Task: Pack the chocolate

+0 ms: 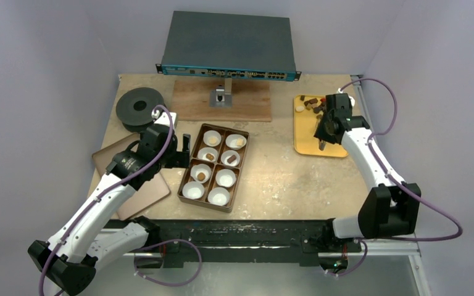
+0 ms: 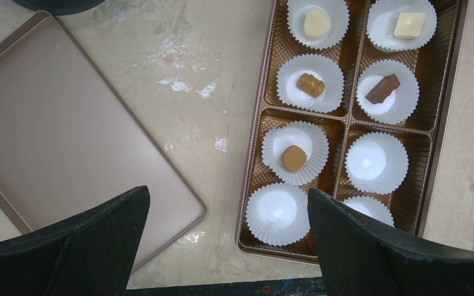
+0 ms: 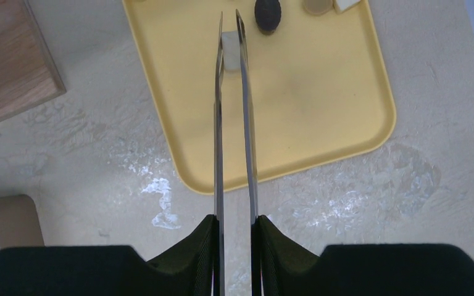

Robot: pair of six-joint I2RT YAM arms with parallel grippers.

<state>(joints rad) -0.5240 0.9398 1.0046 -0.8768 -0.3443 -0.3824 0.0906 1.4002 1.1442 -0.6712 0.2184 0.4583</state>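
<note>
Bench (image 1: pixel 271 176), 2 o'clock: right pincer (image 3: pixel 229 15) nips cream-white choc block (image 3: pixel 229 50) on flat yellow tray (image 3: pixel 321 92), prob. for boxing; left pincer (image 2: pixel 227 194) wide open.

The table (image 1: pixel 271 179) is mottled beige with pale smears. The far right tray (image 3: pixel 321 92) is plain yellow, and the near left pan (image 2: pixel 55 135) is matte rose-tan. The box (image 2: pixel 438 123) is glossy brown, ribbed inside, and holds white fluted paper cups (image 2: pixel 278 213). The chocolate (image 2: pixel 294 158) is cream, tan and dark brown. The left claw (image 2: pixel 227 192) is black, and the right claw (image 3: pixel 229 18) has silvery blades.
</note>
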